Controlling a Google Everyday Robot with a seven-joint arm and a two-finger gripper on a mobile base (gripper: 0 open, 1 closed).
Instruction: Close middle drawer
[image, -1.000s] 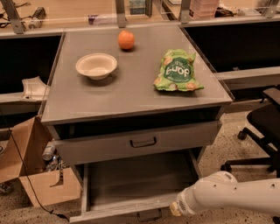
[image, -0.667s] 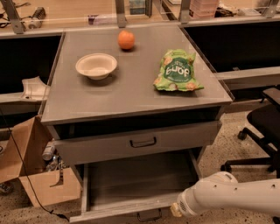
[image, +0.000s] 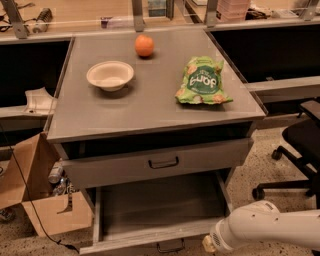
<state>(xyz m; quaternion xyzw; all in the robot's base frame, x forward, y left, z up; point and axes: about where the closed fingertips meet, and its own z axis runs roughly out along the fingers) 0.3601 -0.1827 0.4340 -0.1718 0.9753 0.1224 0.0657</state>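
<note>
The middle drawer (image: 160, 205) is pulled far out at the bottom of the grey cabinet. It is a wide shallow tray and it looks empty. Its front panel (image: 125, 245) lies along the lower edge of the view, with a small dark loop handle (image: 170, 246) at its centre. My white arm (image: 265, 227) reaches in from the lower right. Its gripper end (image: 207, 243) sits at the right part of the drawer's front panel, just right of the handle.
Above it is another drawer front (image: 155, 165) with a loop handle. The cabinet top (image: 150, 105) bears a white bowl (image: 110, 75), an orange (image: 144, 45) and a green chip bag (image: 202, 81). A cardboard box (image: 35, 195) stands at the left and a black office chair (image: 295, 150) at the right.
</note>
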